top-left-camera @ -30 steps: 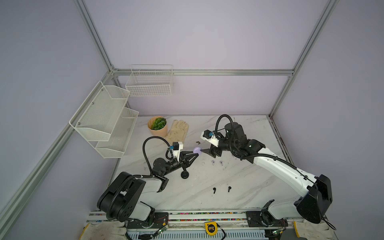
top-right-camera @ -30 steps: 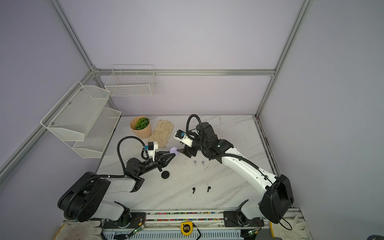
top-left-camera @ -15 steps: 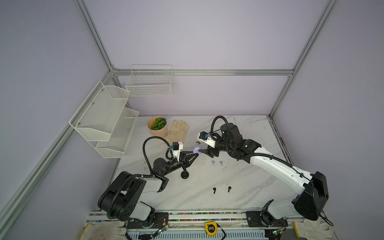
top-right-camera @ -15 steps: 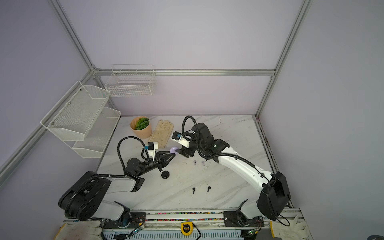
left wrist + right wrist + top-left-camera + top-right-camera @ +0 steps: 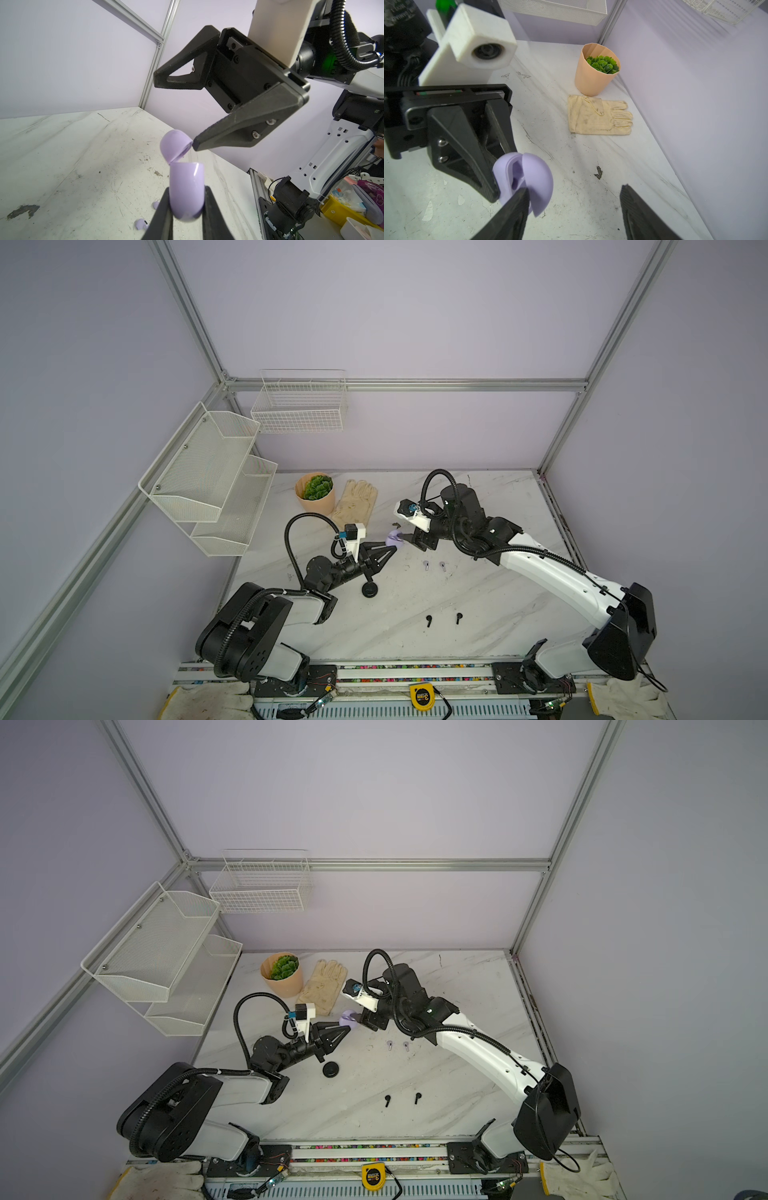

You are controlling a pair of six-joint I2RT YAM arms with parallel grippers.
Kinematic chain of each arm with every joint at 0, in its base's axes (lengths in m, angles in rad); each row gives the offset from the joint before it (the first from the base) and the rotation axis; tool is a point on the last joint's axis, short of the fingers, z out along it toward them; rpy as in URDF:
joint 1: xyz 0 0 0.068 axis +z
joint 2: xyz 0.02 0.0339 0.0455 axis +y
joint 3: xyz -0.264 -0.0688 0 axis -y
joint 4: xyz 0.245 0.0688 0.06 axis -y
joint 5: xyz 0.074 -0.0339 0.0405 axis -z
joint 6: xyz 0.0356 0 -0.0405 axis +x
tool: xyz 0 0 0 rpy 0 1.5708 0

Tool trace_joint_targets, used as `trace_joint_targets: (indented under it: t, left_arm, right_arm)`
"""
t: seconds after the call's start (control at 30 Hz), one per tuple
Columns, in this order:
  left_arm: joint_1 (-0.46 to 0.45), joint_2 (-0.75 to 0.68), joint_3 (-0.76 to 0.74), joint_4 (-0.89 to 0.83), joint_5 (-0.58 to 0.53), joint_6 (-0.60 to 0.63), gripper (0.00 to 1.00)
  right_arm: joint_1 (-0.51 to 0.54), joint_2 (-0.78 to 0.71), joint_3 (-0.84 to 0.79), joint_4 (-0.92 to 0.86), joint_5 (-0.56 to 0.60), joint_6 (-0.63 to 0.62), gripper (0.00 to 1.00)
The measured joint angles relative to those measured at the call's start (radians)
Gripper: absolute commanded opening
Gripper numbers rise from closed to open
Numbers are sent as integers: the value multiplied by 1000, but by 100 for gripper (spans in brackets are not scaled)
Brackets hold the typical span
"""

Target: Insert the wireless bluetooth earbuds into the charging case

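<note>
Right gripper (image 5: pixel 573 189) has moved in, jaws open, fingertip (image 5: pixel 207 143) at lid of glossy lilac round charging case (image 5: pixel 533 172); left gripper (image 5: pixel 187 190) clamps it; wells seemingly empty.

Observed a peach plant pot (image 5: pixel 316 506) upright at the rear left of the tabletop (image 5: pixel 490 605), a soiled cream glove (image 5: pixel 356 504) flat just beside it. Noted a wire basket (image 5: pixel 300 406) and a two-tier mesh shelf (image 5: pixel 208 477) on the walls. Located a yellow tape measure (image 5: pixel 422 696) at the front rail.
</note>
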Motion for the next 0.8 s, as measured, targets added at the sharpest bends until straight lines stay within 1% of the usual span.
trace_joint_targets:
  t: [0.37,0.47,0.5,0.6,0.73,0.8]
  left_arm:
    - [-1,0,-11,17,1,-3,0]
    - [-1,0,-11,18,0,-6,0]
    - [-1,0,-11,18,0,-6,0]
    - [-1,-2,-11,18,1,-7,0]
    - [-5,-8,-11,20,11,-26,0]
    - [-7,-8,-11,20,26,-36,0]
  right_arm:
    - [0,31,2,13,25,1,73]
    - [0,26,6,14,24,27,76]
    - [-1,19,6,13,24,53,76]
    - [-15,-34,6,12,-10,200,74]
    - [-98,-140,-23,63,-226,425,67]
    - [-138,-158,-40,101,-340,521,63]
